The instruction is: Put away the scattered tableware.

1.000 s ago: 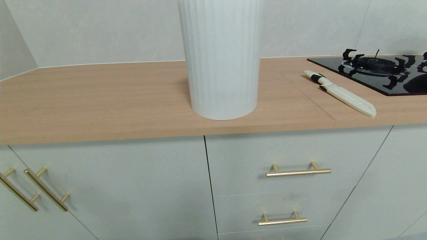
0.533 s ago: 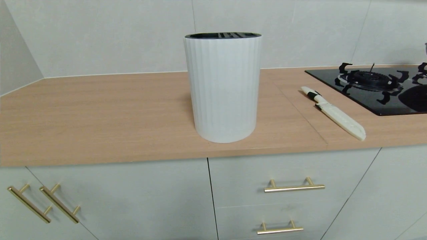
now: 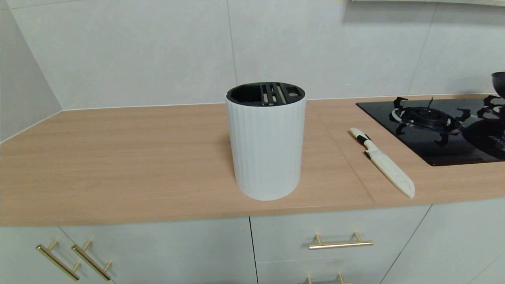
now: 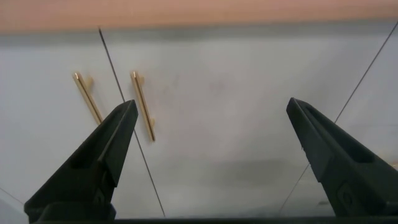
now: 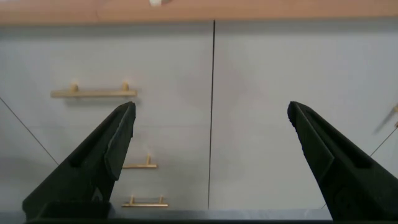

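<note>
The left jaws stand spread wide with nothing between them, facing pale grey cabinet doors (image 4: 236, 112) where two slim brass bar handles (image 4: 142, 106) hang side by side across a door seam. The right jaws are likewise released and bare, facing a stack of pale grey drawer fronts (image 5: 155, 124) with short brass bar handles (image 5: 93, 93), just under the front edge of the light wooden table (image 3: 118, 165). On that table, close to its front edge, stands a tall white ribbed cylindrical knife block (image 3: 266, 150), upright, its black top insert cut with several narrow slots and a small round hole. To the robot's right of the knife block, apart from it, lies a white-bladed knife with a white handle and a black band (image 3: 382, 161), flat on the wood, its tip towards the front edge and its handle towards the wall; that tip also shows in the right wrist view (image 5: 154, 2). Beyond the knife, farther from the block, a black glass gas hob (image 3: 434, 154) is set into the table, with a black burner grate (image 3: 426, 116) on it. Behind the block rises a wall of large pale grey tiles (image 3: 138, 51).
</note>
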Controlling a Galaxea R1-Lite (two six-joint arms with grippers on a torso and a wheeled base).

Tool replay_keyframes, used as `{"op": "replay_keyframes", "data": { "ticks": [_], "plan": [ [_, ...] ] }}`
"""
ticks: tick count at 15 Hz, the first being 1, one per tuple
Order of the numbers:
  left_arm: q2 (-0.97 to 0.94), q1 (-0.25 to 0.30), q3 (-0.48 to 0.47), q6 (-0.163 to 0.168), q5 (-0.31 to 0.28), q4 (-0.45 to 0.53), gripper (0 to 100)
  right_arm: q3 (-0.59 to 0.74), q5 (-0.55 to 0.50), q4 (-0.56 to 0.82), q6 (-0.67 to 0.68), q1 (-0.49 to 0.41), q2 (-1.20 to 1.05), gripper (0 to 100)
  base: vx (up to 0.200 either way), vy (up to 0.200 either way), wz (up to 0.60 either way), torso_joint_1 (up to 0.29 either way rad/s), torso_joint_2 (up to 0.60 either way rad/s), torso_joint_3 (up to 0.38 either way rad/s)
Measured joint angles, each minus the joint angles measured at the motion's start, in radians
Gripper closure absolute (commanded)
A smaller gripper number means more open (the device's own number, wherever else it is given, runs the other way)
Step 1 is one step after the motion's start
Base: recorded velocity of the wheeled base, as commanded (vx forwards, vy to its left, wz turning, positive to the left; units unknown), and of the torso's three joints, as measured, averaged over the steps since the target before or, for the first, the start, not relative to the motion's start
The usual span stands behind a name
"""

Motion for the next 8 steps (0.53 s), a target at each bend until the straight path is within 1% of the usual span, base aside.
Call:
{"op": "replay_keyframes", "data": {
  "ticks": [8],
  "plan": [
    [0.000,0.000,0.000,0.000,0.000,0.000,0,0.000,0.000,0.000,0.000,0.000,0.000,0,0.000,0.000,0.00,0.220,-0.50,-0.288]
  ]
}}
